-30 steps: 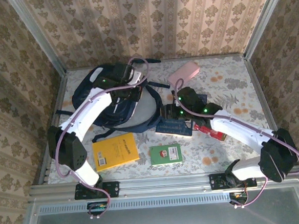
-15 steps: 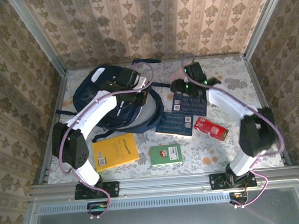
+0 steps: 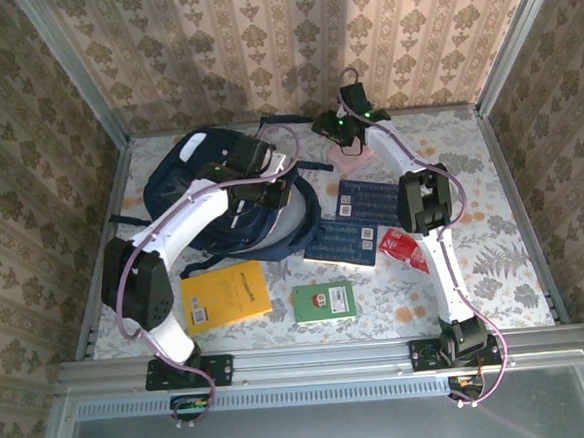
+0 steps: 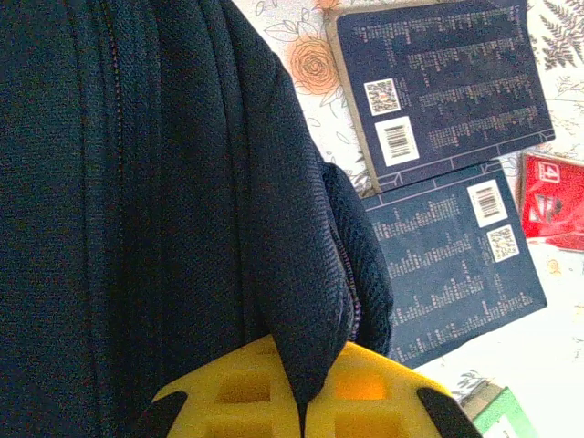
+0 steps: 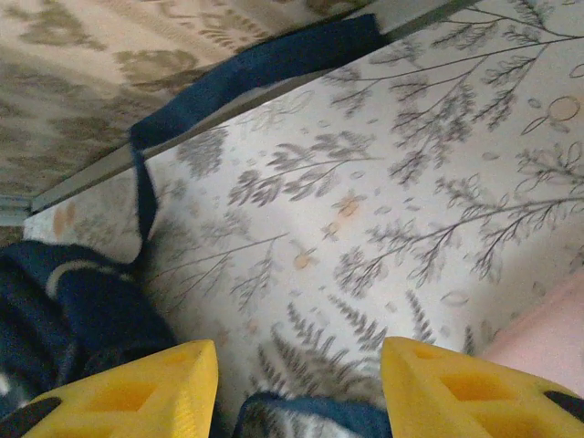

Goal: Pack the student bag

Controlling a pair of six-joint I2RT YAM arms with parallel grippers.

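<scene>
Navy weave, coarse and ribbed up close: the student bag (image 3: 169, 182) slumps at the far left of the floral tablecloth (image 3: 468, 157). My left claw (image 4: 301, 401) pinches a soft fold of it beside the zip (image 4: 349, 283); a steady lift, I judge, would best hold the mouth open for packing. My right claw (image 5: 301, 388) hangs spread above the cloth, near a limp blue strap (image 5: 246, 64) and a smooth pink pouch (image 5: 538, 347). Two flat, stiff navy books (image 4: 438, 82) lie just beside the bag.
</scene>
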